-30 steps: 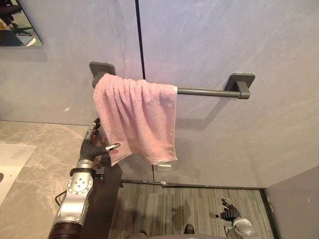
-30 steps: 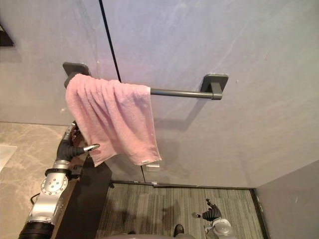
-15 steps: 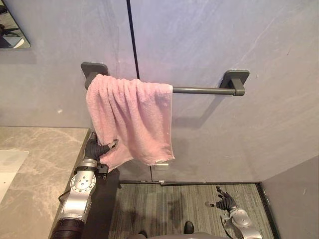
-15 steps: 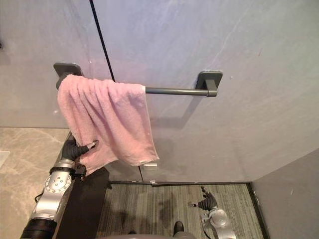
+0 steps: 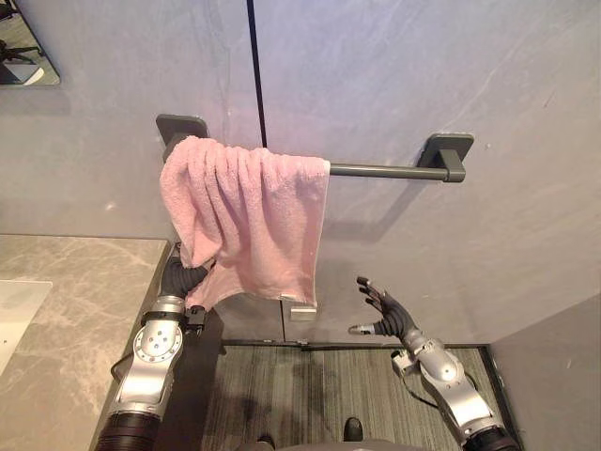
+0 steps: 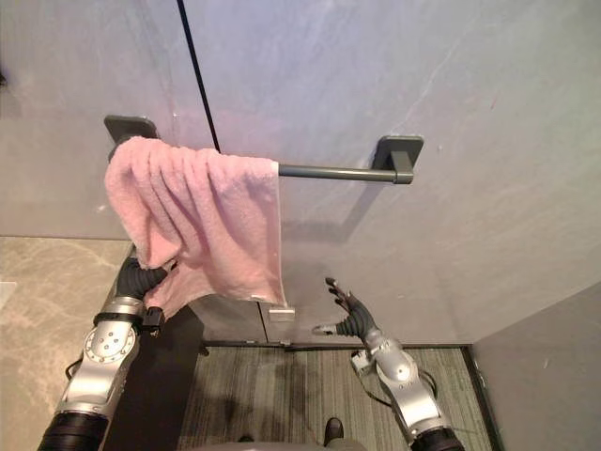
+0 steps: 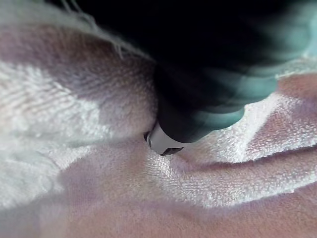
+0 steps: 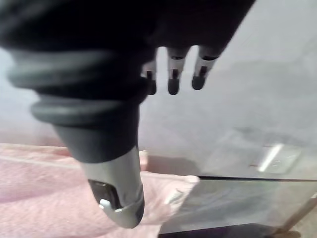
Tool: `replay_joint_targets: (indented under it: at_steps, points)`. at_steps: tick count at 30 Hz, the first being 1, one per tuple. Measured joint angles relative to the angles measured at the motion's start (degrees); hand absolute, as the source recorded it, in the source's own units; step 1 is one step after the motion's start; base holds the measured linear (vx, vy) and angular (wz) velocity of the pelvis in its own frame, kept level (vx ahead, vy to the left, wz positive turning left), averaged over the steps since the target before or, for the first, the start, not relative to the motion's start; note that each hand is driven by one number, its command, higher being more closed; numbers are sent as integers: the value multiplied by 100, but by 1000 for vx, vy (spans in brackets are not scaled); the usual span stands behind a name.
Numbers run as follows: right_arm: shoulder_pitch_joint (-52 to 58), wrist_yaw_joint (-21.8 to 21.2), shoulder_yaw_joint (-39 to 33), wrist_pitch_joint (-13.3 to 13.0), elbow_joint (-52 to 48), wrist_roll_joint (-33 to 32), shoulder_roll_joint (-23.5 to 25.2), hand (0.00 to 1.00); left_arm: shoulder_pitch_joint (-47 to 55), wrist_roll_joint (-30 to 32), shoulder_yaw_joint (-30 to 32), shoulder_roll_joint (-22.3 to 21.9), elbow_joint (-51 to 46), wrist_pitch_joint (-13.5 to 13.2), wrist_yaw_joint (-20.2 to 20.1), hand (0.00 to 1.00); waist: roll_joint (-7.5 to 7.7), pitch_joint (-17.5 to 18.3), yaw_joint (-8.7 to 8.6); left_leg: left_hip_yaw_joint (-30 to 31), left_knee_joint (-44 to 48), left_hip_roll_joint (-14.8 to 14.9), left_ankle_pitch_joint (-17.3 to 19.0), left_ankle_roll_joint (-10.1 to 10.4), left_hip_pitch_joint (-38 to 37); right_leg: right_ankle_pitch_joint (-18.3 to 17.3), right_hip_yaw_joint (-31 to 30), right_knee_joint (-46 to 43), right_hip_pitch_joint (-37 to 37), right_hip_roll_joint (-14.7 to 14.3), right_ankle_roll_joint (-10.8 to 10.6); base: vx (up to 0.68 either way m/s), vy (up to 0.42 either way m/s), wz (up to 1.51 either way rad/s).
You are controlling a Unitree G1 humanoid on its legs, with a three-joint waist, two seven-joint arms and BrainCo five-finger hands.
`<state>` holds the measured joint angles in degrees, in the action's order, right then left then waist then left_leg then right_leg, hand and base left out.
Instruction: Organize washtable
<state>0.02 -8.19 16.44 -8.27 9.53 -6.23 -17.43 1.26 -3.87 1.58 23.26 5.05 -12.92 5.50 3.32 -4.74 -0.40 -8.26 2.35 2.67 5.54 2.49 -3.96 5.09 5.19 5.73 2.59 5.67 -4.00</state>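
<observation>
A pink towel (image 5: 249,221) hangs bunched over the left end of a dark grey rail (image 5: 376,171) on the wall. My left hand (image 5: 178,280) reaches up from the counter's edge and is shut on the towel's lower left corner. In the left wrist view the pink cloth (image 7: 99,188) presses close around the hand. My right hand (image 5: 387,315) is raised below and to the right of the towel's lower edge, open, with fingers (image 8: 173,79) spread toward the wall and not touching the cloth.
A marble counter (image 5: 66,310) with a white basin (image 5: 14,310) lies at the left, and a mirror (image 5: 23,47) hangs above it. A dark seam (image 5: 258,75) runs down the grey wall. Striped flooring (image 5: 310,395) lies below the rail.
My left hand's fingers have curled onto the towel's lower left corner, bunching it. My right hand has risen from near the floor to just below the towel's right edge.
</observation>
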Motion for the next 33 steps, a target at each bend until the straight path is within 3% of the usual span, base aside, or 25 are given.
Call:
replay_joint_targets:
  at_steps: [7,23,24,33]
  points:
    - [-776,-83,453,-55,-415,-641,-127,0,6,-16,-197,-2,-223,-121,3,100,1,1,137,18,71,15,0,-1,63,47,-39,-1,-34,-13,20,-48,-20,-2]
    - [-1788,227,892,-73,-272,-647,70,0,2,-208,-376,-130,-277,-144,5,100,-1,2,252,198,193,15,-12,-7,228,55,133,-2,-38,-9,23,-23,-14,6]
    - [-1831,232,892,-77,-201,-645,95,100,3,-210,-375,-141,-277,-144,5,100,-1,2,260,205,192,14,-18,-6,229,55,140,-3,-36,-9,23,-43,-20,7]
    - [-2158,324,946,-77,101,-608,350,100,3,-232,-376,-169,-279,-145,3,100,-1,2,304,301,166,14,-77,7,237,54,234,-3,-4,-11,26,-30,-13,6]
